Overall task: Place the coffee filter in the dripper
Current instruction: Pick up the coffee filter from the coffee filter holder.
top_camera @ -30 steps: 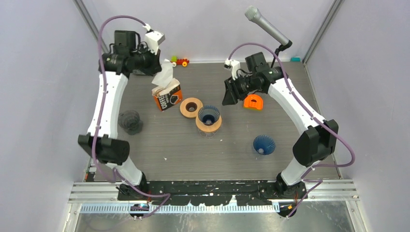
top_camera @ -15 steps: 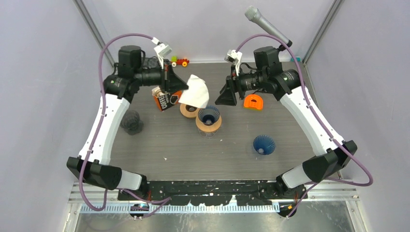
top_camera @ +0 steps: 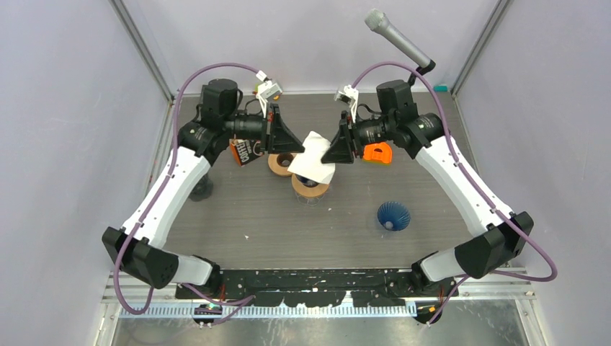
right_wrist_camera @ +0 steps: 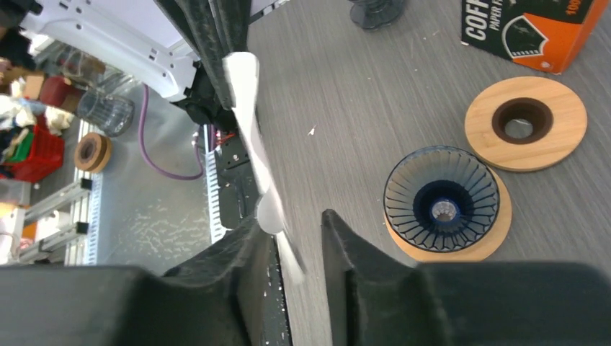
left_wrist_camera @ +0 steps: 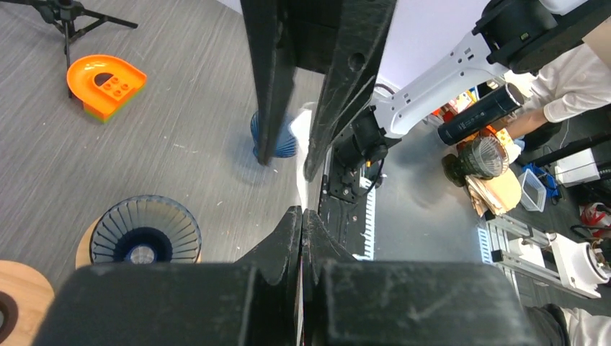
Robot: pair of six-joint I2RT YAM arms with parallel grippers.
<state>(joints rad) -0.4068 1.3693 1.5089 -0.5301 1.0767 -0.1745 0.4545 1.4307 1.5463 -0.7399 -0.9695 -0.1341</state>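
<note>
in the middle of the top view, coffee filter [top_camera: 314, 163]: white paper held up in the air, right over the dripper [right_wrist_camera: 441, 200].
left gripper [top_camera: 299, 149]: pinched tight on the paper's edge.
right gripper [right_wrist_camera: 292, 227]: fingers apart, with the paper between them.
step: the paper is up high, not yet in the dripper.
next move: likely open the paper into a cone, then lower it in gently.
table [top_camera: 288, 231]: grey wood, with a coffee box [top_camera: 245, 150], wooden ring [top_camera: 281, 163], orange block [top_camera: 377, 152] and second blue dripper [top_camera: 393, 215].
room: pale walls, and a microphone [top_camera: 398, 37] in the upper right.

My left gripper [top_camera: 294, 146] carried the filter [top_camera: 314, 163] from the box [right_wrist_camera: 529, 36] to above the dripper [right_wrist_camera: 441, 203]; my right gripper [top_camera: 328, 153] moved in, perhaps touching it.
</note>
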